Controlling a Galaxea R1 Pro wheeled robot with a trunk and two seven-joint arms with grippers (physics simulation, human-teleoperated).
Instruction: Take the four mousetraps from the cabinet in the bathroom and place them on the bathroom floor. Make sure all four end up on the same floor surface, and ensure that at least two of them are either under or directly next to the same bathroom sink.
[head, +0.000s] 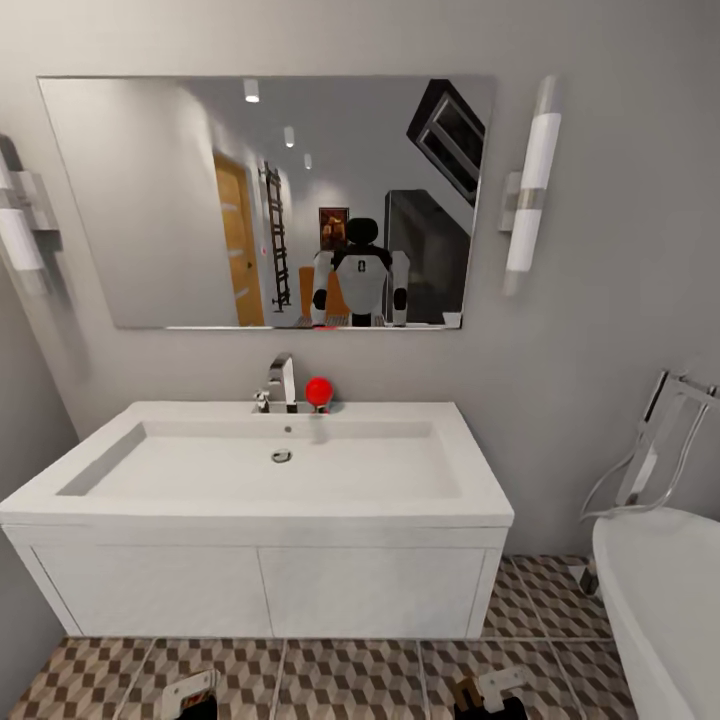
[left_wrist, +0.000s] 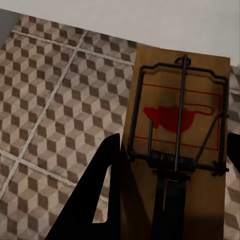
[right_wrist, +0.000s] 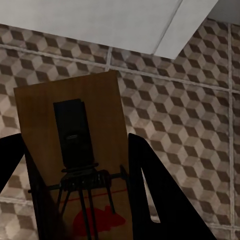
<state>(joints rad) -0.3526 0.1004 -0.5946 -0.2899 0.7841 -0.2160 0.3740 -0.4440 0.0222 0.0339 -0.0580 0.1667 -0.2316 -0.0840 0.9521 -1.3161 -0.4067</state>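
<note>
Each gripper holds one mousetrap over the cube-patterned bathroom floor (head: 350, 685). In the left wrist view a tan mousetrap (left_wrist: 200, 75) with dark wire and a red mouse print sits between the black fingers (left_wrist: 100, 195) of my left gripper (left_wrist: 170, 200), which is shut on it. My right gripper (right_wrist: 80, 210) is likewise shut on a second mousetrap (right_wrist: 95, 95). Both grippers, left (head: 190, 695) and right (head: 490, 692), peek in at the bottom edge of the head view, just in front of the white sink vanity (head: 260, 590). The cabinet and the other mousetraps are out of view.
The wall-hung vanity carries a white sink (head: 90, 495) with a chrome faucet (head: 283, 383) and a red ball (head: 319, 391); floor shows beneath it. A mirror (head: 150, 200) hangs above. A white bathtub (head: 660, 600) stands at the right, grey walls at left and behind.
</note>
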